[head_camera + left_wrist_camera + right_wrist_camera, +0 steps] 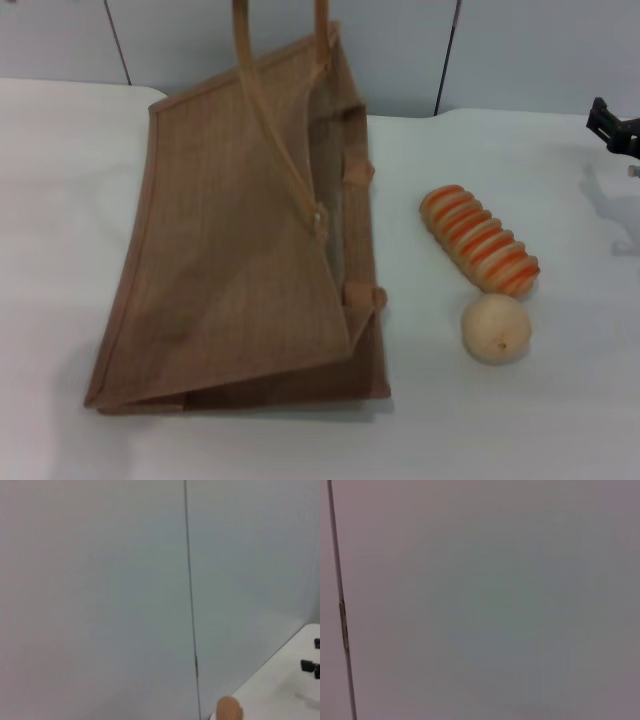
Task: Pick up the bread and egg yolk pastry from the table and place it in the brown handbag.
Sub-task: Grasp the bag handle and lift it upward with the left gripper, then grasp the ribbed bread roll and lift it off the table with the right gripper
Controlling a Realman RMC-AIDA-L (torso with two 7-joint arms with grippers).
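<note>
Jute, tan-brown and woven, made up the large rectangular handbag [240, 240] that filled the left half of the head view, slumped on the white desk [520, 420] with its open mouth turned toward the robot's right. Its two lighter tan strap handles [262, 90] curved up past the top edge. To the right of the bag, apart from it, lay the elongated ridged bread [480, 240] with orange and cream stripes, set on a slant. The small round pale yellow-beige egg yolk pastry [495, 328] sat just beside the loaf's nearer end, all but touching it. At the far right edge a black right pincer [612, 126] hung over the desk, well away from both foods; whether it was released or clenched I could not tell.

From the left wrist, mostly grey wall panelling [100, 580] with a vertical seam showed, plus a corner of the desk [280, 685], a tan handle tip [229, 710] and some black parts [311, 666] at the edge. The left pincer itself did not appear.

From the right wrist, only wall panelling [495, 600] and one seam showed.
</note>
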